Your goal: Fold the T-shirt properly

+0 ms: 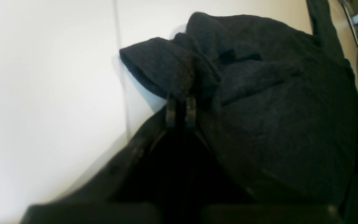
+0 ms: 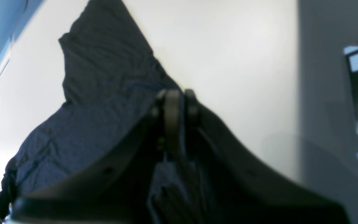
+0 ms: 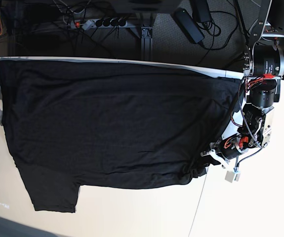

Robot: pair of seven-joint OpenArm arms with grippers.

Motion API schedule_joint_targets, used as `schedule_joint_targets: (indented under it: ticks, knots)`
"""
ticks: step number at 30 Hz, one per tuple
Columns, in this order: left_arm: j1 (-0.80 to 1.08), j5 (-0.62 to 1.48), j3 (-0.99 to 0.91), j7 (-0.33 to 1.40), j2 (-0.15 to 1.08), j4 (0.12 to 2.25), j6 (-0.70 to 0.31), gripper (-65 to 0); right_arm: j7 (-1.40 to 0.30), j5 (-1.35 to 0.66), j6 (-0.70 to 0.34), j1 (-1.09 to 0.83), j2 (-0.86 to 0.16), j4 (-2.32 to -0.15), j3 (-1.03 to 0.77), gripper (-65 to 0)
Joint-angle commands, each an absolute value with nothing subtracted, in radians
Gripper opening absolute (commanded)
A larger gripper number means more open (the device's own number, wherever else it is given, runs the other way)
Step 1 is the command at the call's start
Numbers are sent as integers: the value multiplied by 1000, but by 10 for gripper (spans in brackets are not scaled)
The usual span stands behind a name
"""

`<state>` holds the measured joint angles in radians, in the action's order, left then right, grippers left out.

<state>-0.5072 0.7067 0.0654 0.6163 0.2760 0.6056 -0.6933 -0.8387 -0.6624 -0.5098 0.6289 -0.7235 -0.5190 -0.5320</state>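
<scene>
One T-shirt point(image 3: 112, 123), black and plain on the side that shows, lies spread wide over a pale counter point(image 3: 146, 212), one long side along the counter's back edge and one short sleeve pointing toward the near edge at the left of the base view. Behind the counter the floor is dark, with a power strip point(image 3: 100, 22) and a tangle of cables. Only one arm shows in the base view, at the right; the other is out of that frame, so the right gripper point(image 2: 179, 101) is seen only from its own wrist camera, jaws together in the air above the shirt, with nothing between them. At the right, the left gripper point(image 1: 180, 109) has its jaws clamped on a bunched ridge of the shirt's edge near the counter's right side. Both wrist views are blurred, and no print or label can be made out.
</scene>
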Motion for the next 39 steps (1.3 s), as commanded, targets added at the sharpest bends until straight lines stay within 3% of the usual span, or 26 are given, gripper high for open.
schedule_joint_targets:
  ticks: [1, 5, 9, 11, 18, 25, 27, 33, 39]
  knots:
    - [-514, 661, 69, 661, 277, 604, -698, -650, -813, -680, -577, 653, -757, -537, -535, -620]
    - [-514, 661, 69, 662, 283, 604, -698, -650, -772, -654, -577, 653, -740, -535, -535, -580]
    - [-514, 661, 69, 671, 285, 604, -698, -650, -703, -562, -576, 653, -697, -529, -535, -349]
    - [-514, 660, 69, 678, 286, 604, -698, -650, -665, -526, -576, 653, -667, -518, -535, -288]
    - [-514, 639, 69, 689, 313, 604, -698, -650, -576, -376, -573, 653, -554, -486, -534, -288]
    - [-515, 639, 69, 685, 338, 604, -698, -650, -558, -335, -573, 653, -537, -486, -534, -291]
    - [-514, 640, 69, 680, 338, 604, -698, -650, -557, -324, -573, 653, -537, -486, -534, -341]
    - [-514, 639, 69, 678, 338, 604, -698, -650, -553, -272, -573, 648, -537, -487, -534, -650]
    - [-511, 638, 69, 686, 342, 604, -698, -650, -553, -276, -573, 576, -537, -490, -534, -650]
